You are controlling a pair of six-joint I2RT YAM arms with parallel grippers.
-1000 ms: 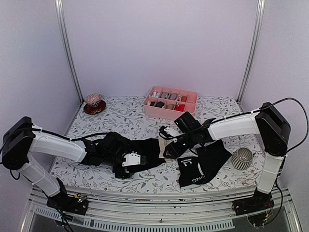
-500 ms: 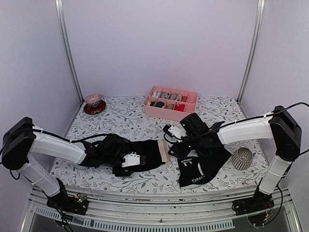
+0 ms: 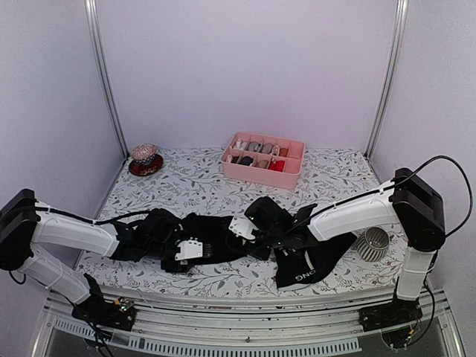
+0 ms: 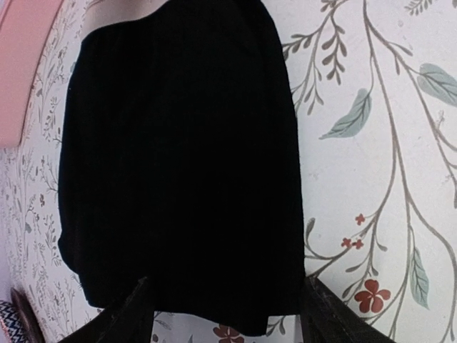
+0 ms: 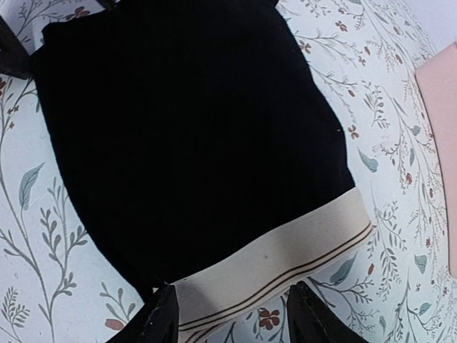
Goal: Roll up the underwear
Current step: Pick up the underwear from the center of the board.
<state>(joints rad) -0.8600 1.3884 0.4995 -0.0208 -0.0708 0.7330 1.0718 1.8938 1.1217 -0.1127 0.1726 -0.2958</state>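
The black briefs with a beige waistband (image 3: 212,234) lie folded flat on the flowered table, between my two grippers. My left gripper (image 3: 182,251) is open at the briefs' plain black end (image 4: 178,157), with one finger (image 4: 136,311) on each side of that edge. My right gripper (image 3: 249,227) is open over the beige waistband (image 5: 285,254), and its fingers (image 5: 161,321) straddle the band. The second black briefs, with white letters (image 3: 305,268), lie spread to the right under my right forearm.
A pink divided tray (image 3: 291,175) with small fabric bundles stands at the back centre; its corner shows in the left wrist view (image 4: 18,64). A silver ribbed cup (image 3: 372,244) lies at the right. A small patterned object on a dark dish (image 3: 143,158) sits at the back left.
My right gripper rose off toward the lettered briefs, then swung left and came down over the beige waistband. My left gripper shifted slightly left along the black end.
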